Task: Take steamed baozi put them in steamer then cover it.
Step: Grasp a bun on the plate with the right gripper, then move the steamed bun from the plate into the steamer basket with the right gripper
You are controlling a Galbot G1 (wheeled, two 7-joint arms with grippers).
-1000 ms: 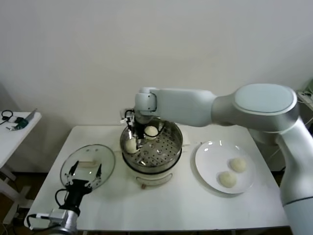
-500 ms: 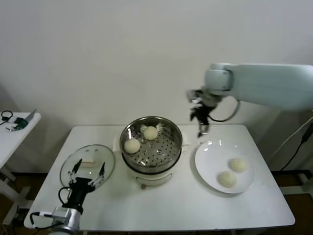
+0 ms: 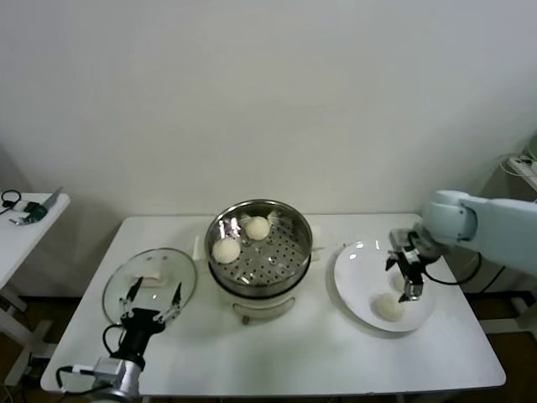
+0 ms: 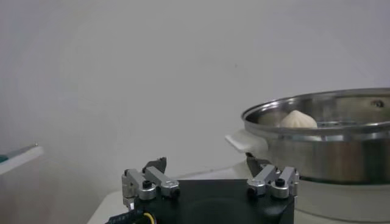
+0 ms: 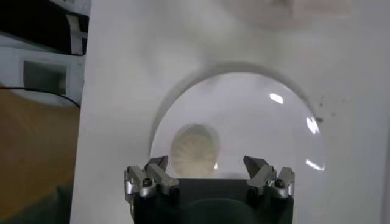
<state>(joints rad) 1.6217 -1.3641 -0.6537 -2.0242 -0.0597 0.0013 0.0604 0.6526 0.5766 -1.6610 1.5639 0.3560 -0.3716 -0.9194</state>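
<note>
The right pincer (image 3: 409, 275) hangs released, empty, just above the plate (image 3: 357, 290), with one baozi (image 3: 388, 308) right below it. Two baozi (image 3: 226, 249) sit in the steamer (image 3: 260, 252), well to its left. The left pincer (image 3: 151, 295), released, waits beside the cover (image 3: 149, 284) on the bench (image 3: 294, 353).

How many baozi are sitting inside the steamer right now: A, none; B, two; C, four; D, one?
B: the head view shows two baozi on the perforated tray of the steamer, with the rest over on the white plate.
</note>
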